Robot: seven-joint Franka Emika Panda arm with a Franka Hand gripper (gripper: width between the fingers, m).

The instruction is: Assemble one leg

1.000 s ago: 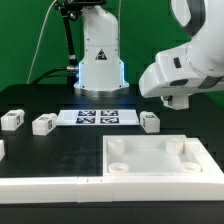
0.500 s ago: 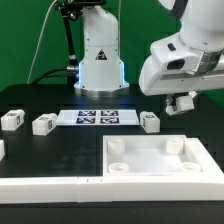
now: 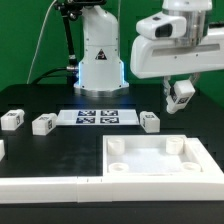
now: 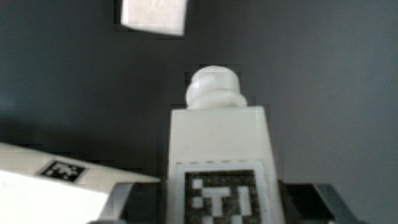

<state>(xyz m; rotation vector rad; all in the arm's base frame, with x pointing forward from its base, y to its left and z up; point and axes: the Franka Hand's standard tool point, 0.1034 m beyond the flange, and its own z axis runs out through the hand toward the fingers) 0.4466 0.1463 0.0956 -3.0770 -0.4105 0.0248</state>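
White plastic in grasp: pinches leg (image 3: 181, 94) with claw (image 3: 181, 98), aloft at 2 o'clock | best: hold upright, centre over tray (image 3: 150, 162) socket (image 3: 178, 146) at 4 o'clock, lower slowly

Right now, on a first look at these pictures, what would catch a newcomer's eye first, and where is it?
The tool stands out first, high on the exterior view's right, shut on a white leg held in the air, its marker tag showing. Below it, at the front, lies the big white square panel with round corner sockets. Three more legs sit on the black table around the marker board.
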